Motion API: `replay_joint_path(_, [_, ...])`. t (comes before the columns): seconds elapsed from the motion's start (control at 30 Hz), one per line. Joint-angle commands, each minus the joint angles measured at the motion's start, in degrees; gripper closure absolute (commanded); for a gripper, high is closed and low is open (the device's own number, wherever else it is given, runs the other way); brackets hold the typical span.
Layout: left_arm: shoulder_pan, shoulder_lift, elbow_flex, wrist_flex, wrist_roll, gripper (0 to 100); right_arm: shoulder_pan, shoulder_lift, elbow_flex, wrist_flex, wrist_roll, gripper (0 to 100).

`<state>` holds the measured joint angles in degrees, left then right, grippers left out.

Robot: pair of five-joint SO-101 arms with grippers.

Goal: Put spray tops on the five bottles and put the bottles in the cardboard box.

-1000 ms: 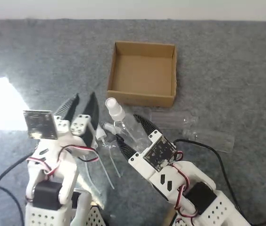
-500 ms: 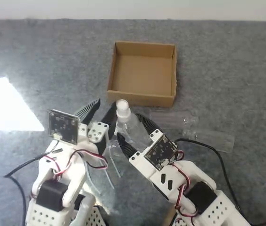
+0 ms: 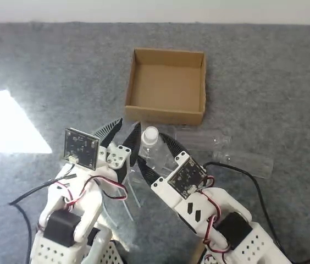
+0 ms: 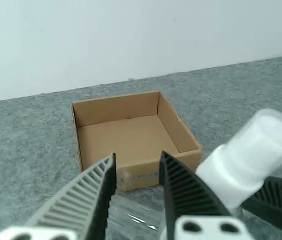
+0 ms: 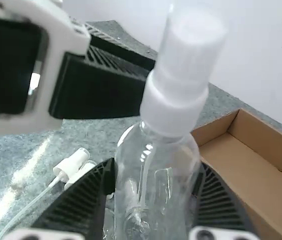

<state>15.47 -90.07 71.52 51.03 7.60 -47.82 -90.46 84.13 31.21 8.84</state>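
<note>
Well, the right gripper (image 3: 151, 149) is pinching the clear plastic bottle (image 5: 156, 175) around its body. It holds the bottle roughly upright just at 6 o'clock of the open brown cardboard box (image 3: 166, 82), with the white spray top (image 3: 150, 135) sitting on the neck. The left gripper (image 4: 137, 157) hangs close at 9 o'clock of that top, its ribbed black fingers spread with nothing between them.

What worries me is how crowded the two grippers are. I can't tell whether the top is screwed home. If the left gripper closes off-centre, I'd guess it could knock the top askew or twist the smooth bottle in the other's pinch. The fingers could also simply clash.

The box has no bottle in it; its bare floor shows. Inside the held bottle a thin dip tube runs down, and I make out no liquid. Two more clear bottles (image 3: 201, 140) (image 3: 245, 162) lie on their sides on the grey speckled desk (image 3: 265, 82) at about 4 o'clock of the box. A loose white spray top with a long tube (image 5: 73, 162) lies near the grippers.
</note>
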Motion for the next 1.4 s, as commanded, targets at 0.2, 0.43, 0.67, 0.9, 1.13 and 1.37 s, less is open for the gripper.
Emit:
replay_joint_path(0.2, [3.43,-0.26,-1.19,0.62,-0.53,87,0.48,-1.36,-1.05,-1.10,1.41,85.5])
replay_joint_path(0.43, [3.08,-0.26,-1.19,0.70,-0.53,87,1.10,-1.36,-1.05,-0.48,1.41,85.5])
replay_joint_path(0.67, [-4.40,-0.35,-4.09,0.62,-0.44,87,1.10,-1.36,-1.05,0.13,1.41,85.5])
replay_joint_path(0.9, [-13.01,-0.35,-5.14,0.62,-0.44,87,4.18,-1.36,-1.05,0.13,0.97,85.5])
replay_joint_path(1.13, [-26.29,-0.35,-1.19,0.62,-0.18,87,6.64,-1.36,-1.41,0.13,0.88,85.5])
replay_joint_path(1.37, [-31.47,-0.35,6.20,0.26,0.00,87,7.96,-0.84,-3.78,0.13,0.88,85.5])
